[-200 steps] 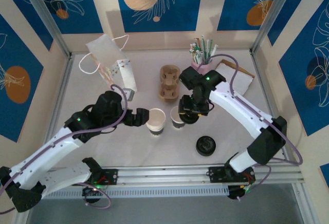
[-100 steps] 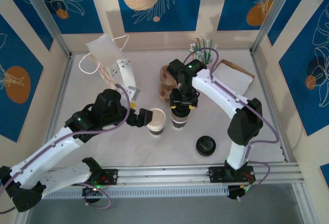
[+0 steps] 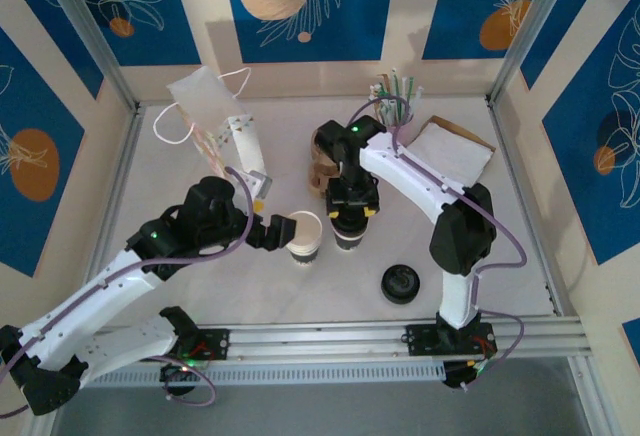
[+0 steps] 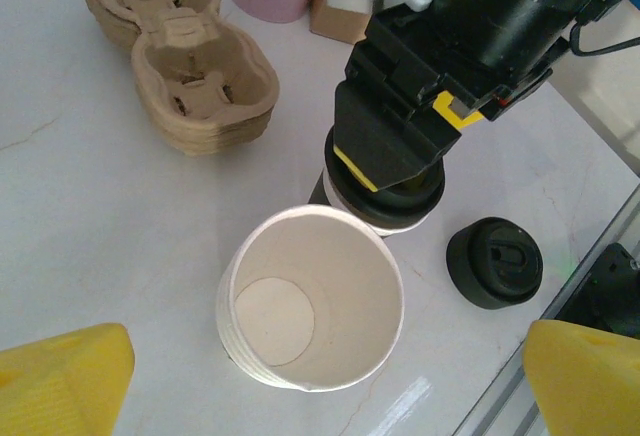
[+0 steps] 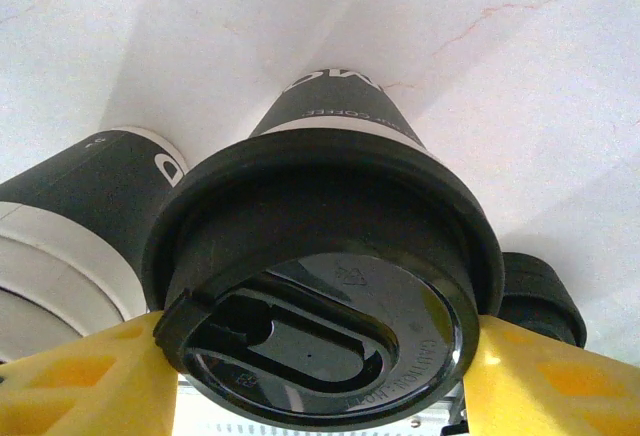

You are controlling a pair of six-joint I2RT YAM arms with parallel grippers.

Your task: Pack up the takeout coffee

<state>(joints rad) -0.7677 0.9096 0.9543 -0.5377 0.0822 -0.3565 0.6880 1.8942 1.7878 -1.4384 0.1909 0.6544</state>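
Note:
The takeout coffee [image 3: 347, 240] stands mid-table, a white cup with a dark band and a black lid [image 5: 320, 286]. My right gripper [image 3: 348, 223] sits straight over it, its yellow fingers [image 5: 545, 376] pressed on both sides of the lid, so it is shut on the lid. The left wrist view shows the cup [image 4: 385, 208] under the right gripper's black body. My left gripper [image 3: 277, 228] is open just left of a lidless paper cup [image 3: 303, 236]. In the left wrist view that cup [image 4: 310, 311] is apart from both wide-spread fingertips [image 4: 60, 381].
A spare black lid [image 3: 400, 283] lies near the front right. A stack of cardboard cup carriers [image 3: 327, 161] sits behind the cups. At the back are a pink cup of straws [image 3: 393, 116], a white paper bag [image 3: 215, 116] and napkins on brown paper [image 3: 455, 151].
My right gripper has moved left from beside the banded cup to directly over it, and its arm has swung left. The left arm has barely shifted.

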